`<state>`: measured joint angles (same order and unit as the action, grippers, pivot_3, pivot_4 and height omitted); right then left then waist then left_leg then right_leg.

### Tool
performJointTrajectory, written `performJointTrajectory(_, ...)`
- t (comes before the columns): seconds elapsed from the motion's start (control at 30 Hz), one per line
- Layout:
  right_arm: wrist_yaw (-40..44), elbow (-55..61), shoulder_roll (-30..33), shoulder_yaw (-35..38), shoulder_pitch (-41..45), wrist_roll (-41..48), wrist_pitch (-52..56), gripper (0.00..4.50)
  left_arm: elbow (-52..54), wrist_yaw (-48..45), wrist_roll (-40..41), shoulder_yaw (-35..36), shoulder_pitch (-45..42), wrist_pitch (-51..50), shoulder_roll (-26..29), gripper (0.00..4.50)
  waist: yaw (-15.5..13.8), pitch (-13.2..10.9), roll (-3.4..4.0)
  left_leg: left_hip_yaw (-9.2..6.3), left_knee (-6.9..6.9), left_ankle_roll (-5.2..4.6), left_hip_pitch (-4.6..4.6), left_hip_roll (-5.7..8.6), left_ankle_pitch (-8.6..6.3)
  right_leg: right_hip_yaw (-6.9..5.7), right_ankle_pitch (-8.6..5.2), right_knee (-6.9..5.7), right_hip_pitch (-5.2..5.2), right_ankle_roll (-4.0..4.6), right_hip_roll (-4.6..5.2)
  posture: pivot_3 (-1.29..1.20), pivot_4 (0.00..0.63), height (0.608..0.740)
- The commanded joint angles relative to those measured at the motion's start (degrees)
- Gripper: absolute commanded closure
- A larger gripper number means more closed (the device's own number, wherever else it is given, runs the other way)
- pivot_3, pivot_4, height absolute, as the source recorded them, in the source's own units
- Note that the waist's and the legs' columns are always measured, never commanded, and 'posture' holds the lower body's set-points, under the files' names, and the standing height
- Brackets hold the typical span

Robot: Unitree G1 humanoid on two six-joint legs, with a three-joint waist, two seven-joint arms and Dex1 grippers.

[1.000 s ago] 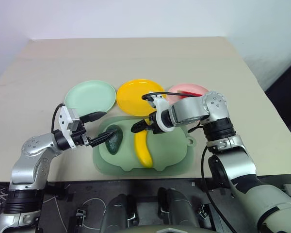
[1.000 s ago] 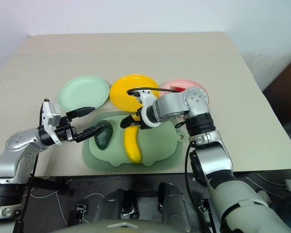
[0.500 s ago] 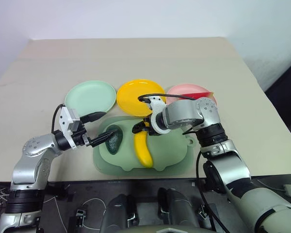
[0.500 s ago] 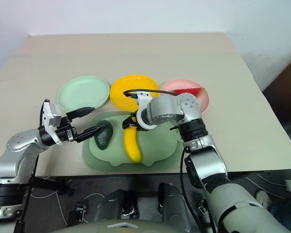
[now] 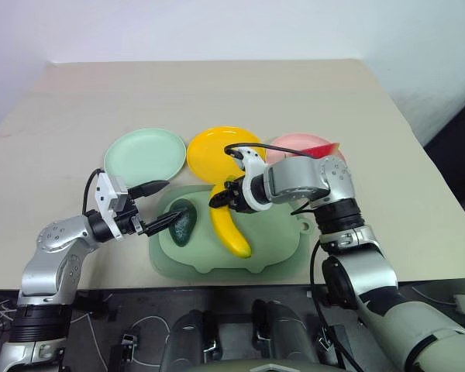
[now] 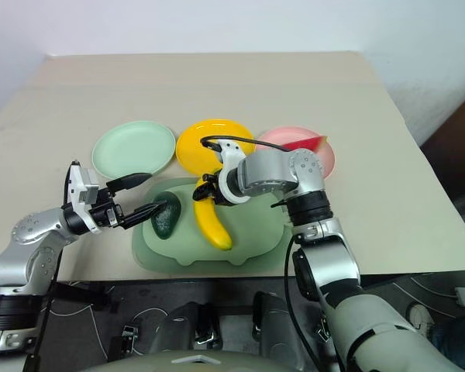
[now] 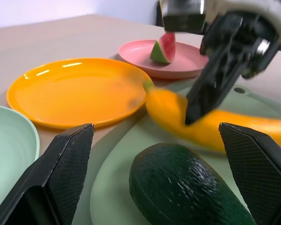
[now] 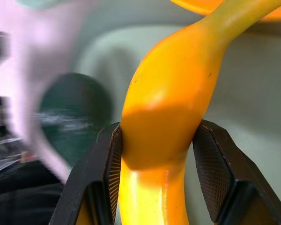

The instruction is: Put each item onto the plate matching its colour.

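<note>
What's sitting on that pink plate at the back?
A red watermelon wedge with a green rind lies on the pink plate. From the head camera the right arm hides part of the plate, so that portion of its surface cannot be checked there.

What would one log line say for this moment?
right gripper: shut on banana | left gripper: open, by avocado on tray | watermelon wedge: on pink plate
</note>
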<state>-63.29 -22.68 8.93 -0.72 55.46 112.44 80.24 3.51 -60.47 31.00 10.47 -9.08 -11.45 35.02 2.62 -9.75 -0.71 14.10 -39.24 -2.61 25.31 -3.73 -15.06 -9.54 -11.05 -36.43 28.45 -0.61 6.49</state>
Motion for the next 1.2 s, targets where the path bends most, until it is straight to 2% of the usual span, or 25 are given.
performJointTrajectory(0.03,5.86,1.83,4.34,1.8,3.37,0.56,2.49,2.57,1.94,0.38,0.95,1.9,0.28,0.42,0.61,0.0,-0.07,0.0,0.0,0.0,0.0,0.0,0.0,0.0,0.0,0.0,0.0,0.01,0.0,0.0,0.01,0.0,0.15,0.696)
performJointTrajectory(0.23,10.53,-5.38,11.04,1.04,11.42,0.42,-0.48,2.57,2.5,1.1,1.1,2.29,0.68,-0.12,0.85,0.0,0.08,-0.01,0.01,-0.01,0.0,0.0,0.01,-0.01,0.0,0.0,0.0,0.01,0.03,0.0,0.04,0.0,0.15,0.696)
performJointTrajectory(0.27,12.32,-7.06,11.43,0.96,12.55,-1.98,-0.65,2.57,2.58,1.14,1.09,2.22,0.72,-0.13,0.81,0.0,0.09,-0.01,0.01,-0.01,0.0,0.0,0.01,-0.01,0.0,0.0,0.0,0.01,0.02,0.0,0.04,0.0,0.15,0.696)
performJointTrajectory(0.4,23.18,-14.33,11.66,1.18,16.58,-15.81,-2.56,2.57,2.48,1.24,0.93,1.93,0.25,-0.12,0.65,0.0,0.03,-0.01,0.01,-0.01,0.01,-0.01,0.0,-0.04,0.0,0.0,0.0,0.02,0.01,0.0,0.01,0.0,0.15,0.696)
performJointTrajectory(0.47,31.38,-19.58,11.16,0.22,19.95,-24.78,-5.12,2.57,2.55,1.39,0.92,2.08,0.1,-0.07,0.68,0.0,0.0,-0.02,0.02,0.02,0.0,-0.02,0.0,-0.04,0.01,0.0,0.0,0.02,0.01,-0.01,0.01,0.0,0.15,0.696)
performJointTrajectory(0.63,49.95,-31.14,8.73,-1.9,27.29,-44.34,-12.05,2.57,3.12,1.71,0.94,2.27,0.93,0.13,0.56,0.0,0.02,-0.02,0.03,0.04,0.0,-0.02,0.03,-0.04,0.01,-0.01,0.0,0.0,0.06,-0.01,-0.04,0.0,0.15,0.696)
performJointTrajectory(0.73,58.23,-38.0,6.76,-1.7,30.74,-53.67,-17.12,2.57,3.39,1.86,1.0,2.42,1.53,0.34,0.45,0.0,0.08,-0.02,0.03,0.04,0.0,-0.02,0.03,-0.04,0.01,-0.01,0.0,-0.01,0.06,-0.01,-0.04,0.0,0.15,0.696)
performJointTrajectory(0.93,65.15,-48.94,0.99,3.45,33.44,-65.67,-29.89,2.57,3.6,2.02,0.9,2.75,3.12,1.36,0.07,0.0,0.08,-0.03,0.04,0.06,0.0,-0.01,0.03,-0.04,0.01,-0.02,0.0,-0.01,0.06,-0.01,-0.04,0.0,0.15,0.696)
performJointTrajectory(1.2,68.7,-52.07,-3.32,8.78,33.61,-76.02,-35.19,2.57,3.53,1.95,0.93,3.43,4.87,2.61,0.02,0.0,0.24,-0.03,0.03,0.05,0.0,0.02,0.05,-0.04,0.01,-0.02,0.0,-0.05,0.09,0.0,0.04,0.0,0.15,0.696)
